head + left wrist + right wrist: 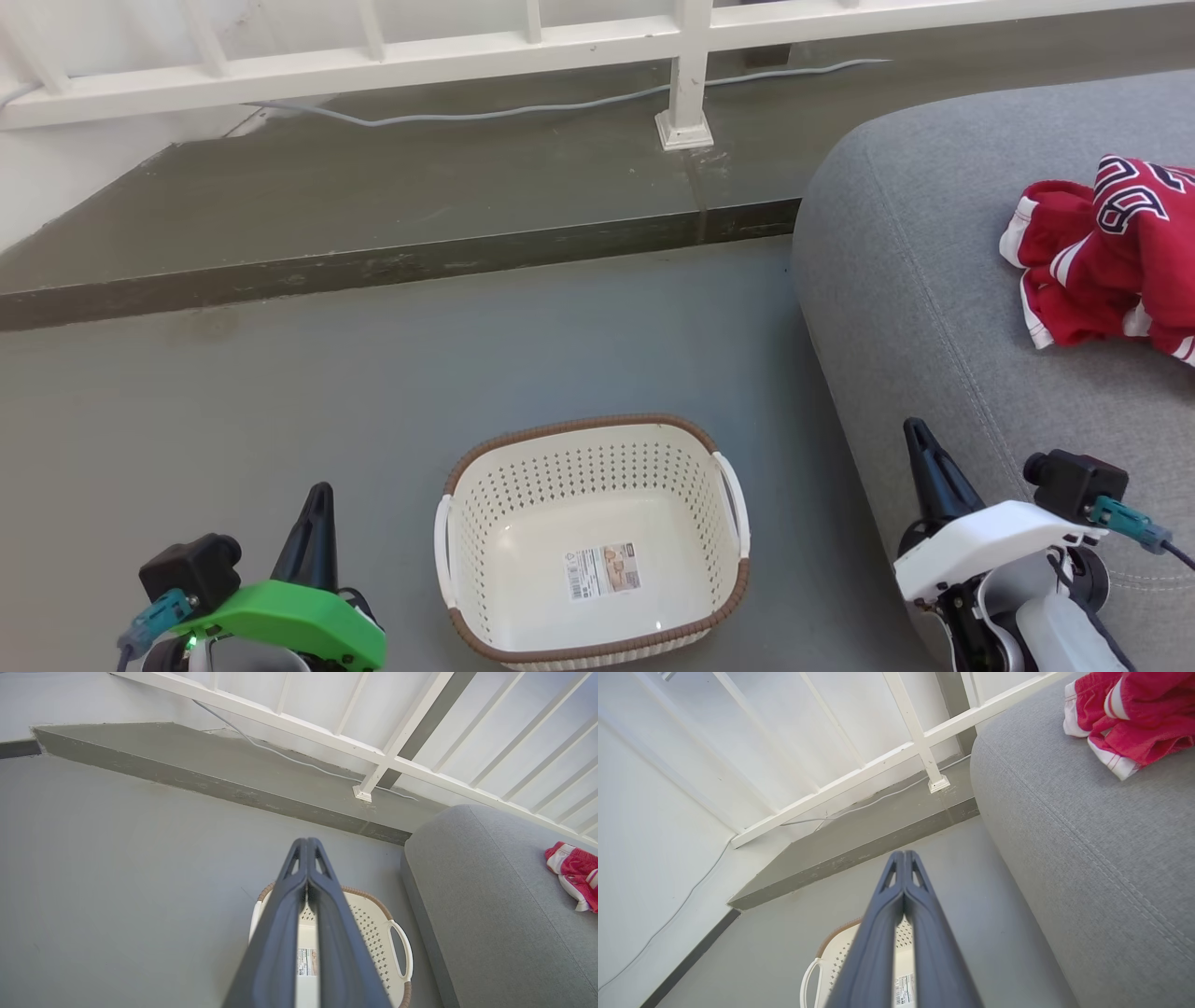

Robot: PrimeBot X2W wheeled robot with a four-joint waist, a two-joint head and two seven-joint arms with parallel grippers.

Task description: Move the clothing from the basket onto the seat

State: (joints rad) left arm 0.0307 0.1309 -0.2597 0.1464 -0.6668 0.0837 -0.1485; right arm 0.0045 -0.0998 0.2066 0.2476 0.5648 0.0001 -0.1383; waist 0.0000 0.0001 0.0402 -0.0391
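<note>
The cream basket (592, 546) with a brown rim stands on the grey floor at the bottom centre, holding nothing but its label sticker. The red clothing (1111, 252) with white trim and black numerals lies crumpled on the grey seat (934, 308) at the right. My left gripper (319, 499) is shut with nothing in it, low at the left of the basket. My right gripper (917, 434) is shut too, with nothing held, over the seat's left edge. The left wrist view shows the basket (373, 924) behind the closed fingers (308, 847), and the clothing (577, 872) far right.
A raised dark step (373, 266) crosses the floor behind the basket. Behind it a white railing (686, 84) stands with a grey cable (485, 114) along its foot. A white wall (654, 826) is at the far left.
</note>
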